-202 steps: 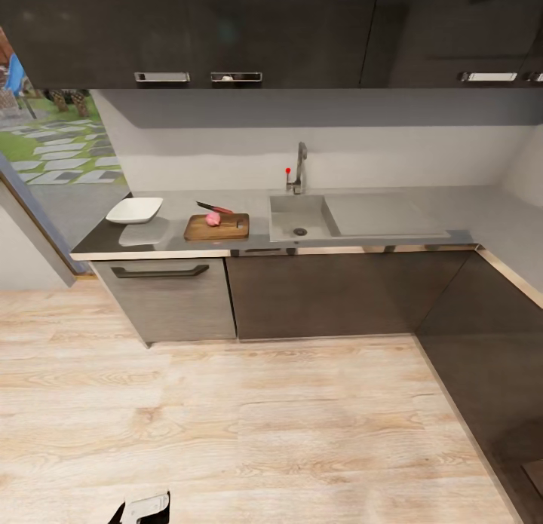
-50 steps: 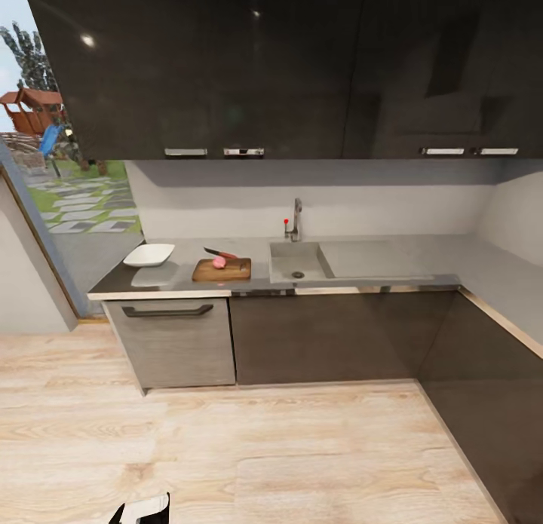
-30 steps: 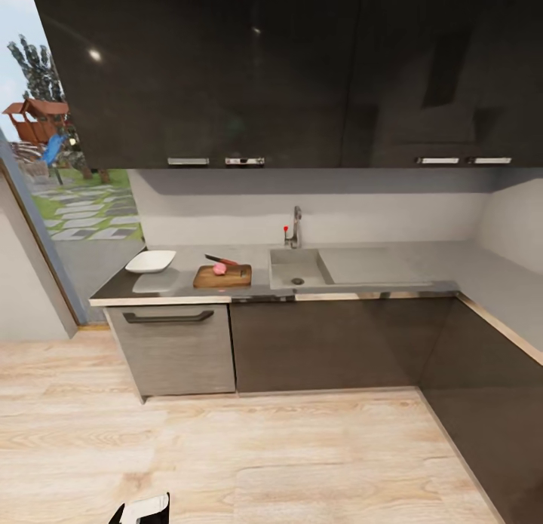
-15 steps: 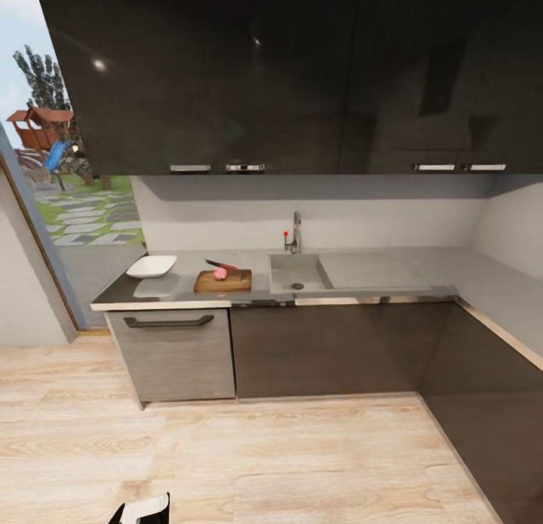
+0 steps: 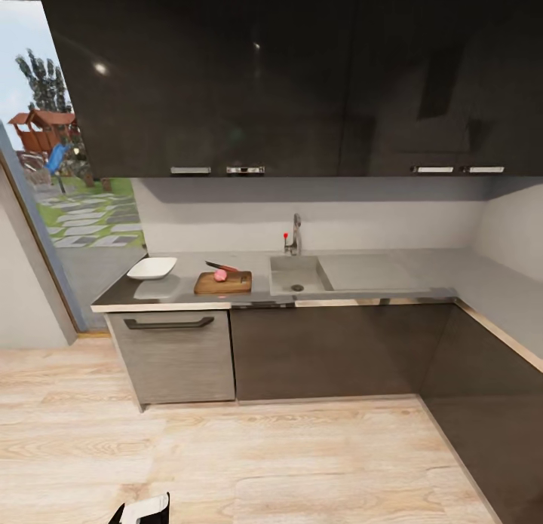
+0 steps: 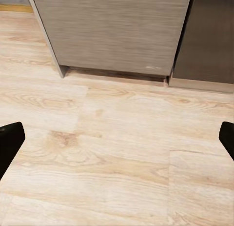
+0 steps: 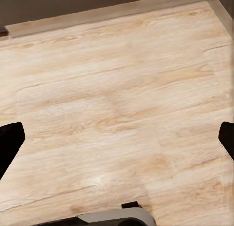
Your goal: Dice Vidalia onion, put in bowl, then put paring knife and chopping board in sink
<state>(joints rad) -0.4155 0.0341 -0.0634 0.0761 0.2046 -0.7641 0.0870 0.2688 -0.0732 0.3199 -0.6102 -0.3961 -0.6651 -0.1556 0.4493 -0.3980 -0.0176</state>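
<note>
View: the head camera has tilted up and drawn back; fixtures unmoved. Small pinkish-red Vidalia onion (image 5: 219, 275) lies on the rectangular brown wooden chopping board (image 5: 223, 283), at 9 o'clock of the stainless-steel sink (image 5: 299, 272), with the red-handled paring knife (image 5: 221, 267) just behind, so dicing appears next. Left gripper (image 6: 117, 140) and right gripper (image 7: 117, 138): both spread wide, empty, over the light wood floor (image 6: 122, 153).

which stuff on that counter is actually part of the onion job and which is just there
Part of the job:
- Vidalia onion, lying on the chopping board
- paring knife, at the board's far edge
- bowl, left of the board
- sink
- countertop

Just there:
- tap
- wall cabinets
- drawer front with dark handle
- wood floor
</note>
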